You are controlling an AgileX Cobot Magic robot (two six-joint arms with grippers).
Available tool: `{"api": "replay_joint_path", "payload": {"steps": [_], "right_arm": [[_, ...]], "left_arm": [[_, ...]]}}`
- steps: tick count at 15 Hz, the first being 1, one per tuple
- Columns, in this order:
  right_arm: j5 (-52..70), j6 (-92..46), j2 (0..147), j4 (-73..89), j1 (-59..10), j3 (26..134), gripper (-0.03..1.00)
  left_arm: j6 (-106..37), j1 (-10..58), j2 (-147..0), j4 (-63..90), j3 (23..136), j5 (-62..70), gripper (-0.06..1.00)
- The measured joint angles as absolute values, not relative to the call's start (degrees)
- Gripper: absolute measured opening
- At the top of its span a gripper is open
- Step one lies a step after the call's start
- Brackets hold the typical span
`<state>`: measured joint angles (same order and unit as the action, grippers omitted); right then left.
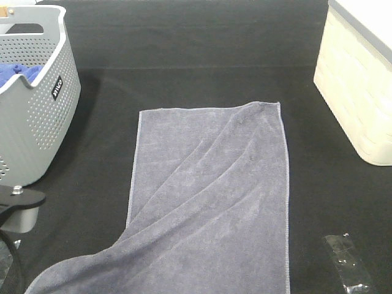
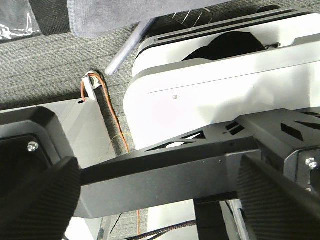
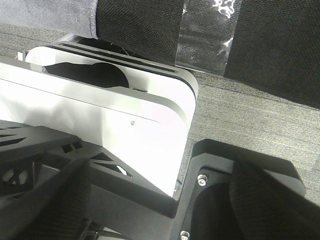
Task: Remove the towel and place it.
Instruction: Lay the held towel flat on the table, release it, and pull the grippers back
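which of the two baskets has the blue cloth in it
The grey perforated basket on the left; blue cloth shows inside its rim. The cream woven basket on the right shows no cloth.

A small dark label (image 1: pixel 59 87) with white letters stood sideways on the grey basket (image 1: pixel 43 122), its word too blurred to read

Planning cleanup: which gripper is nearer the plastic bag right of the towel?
Right. The right gripper sits raised, facing the bag; the left gripper sits beyond the towel.
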<state>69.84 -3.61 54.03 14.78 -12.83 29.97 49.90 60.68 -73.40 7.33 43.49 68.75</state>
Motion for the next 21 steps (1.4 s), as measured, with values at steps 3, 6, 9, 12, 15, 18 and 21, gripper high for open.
{"api": "replay_joint_path", "payload": {"steps": [3,6,9,12,15,18,21], "right_arm": [[69.90,-3.61,54.03,14.78,-12.83,31.05,0.73],[69.90,-3.61,54.03,14.73,-12.83,34.95,0.73],[68.53,-3.61,54.20,14.73,-12.83,42.00,0.73],[65.15,-3.84,58.04,14.73,-12.83,49.16,0.73],[64.34,-5.84,65.03,14.73,-12.83,56.26,0.71],[61.42,-6.93,75.80,14.73,-12.83,65.15,0.64],[59.07,-7.05,85.20,14.61,-12.83,72.59,0.57]], "left_arm": [[48.41,60.56,-73.40,6.02,44.12,66.52,0.82],[47.38,59.59,-73.40,1.72,47.61,64.97,0.82],[43.83,57.30,-73.45,-6.13,53.51,60.73,0.82],[40.62,51.62,-74.08,-12.43,58.67,53.06,0.82],[36.67,41.88,-77.01,-13.69,60.73,44.23,0.76],[34.61,32.72,-83.14,-13.87,60.73,33.00,0.68],[31.80,26.01,-94.14,-13.98,65.66,28.59,0.68]]}}
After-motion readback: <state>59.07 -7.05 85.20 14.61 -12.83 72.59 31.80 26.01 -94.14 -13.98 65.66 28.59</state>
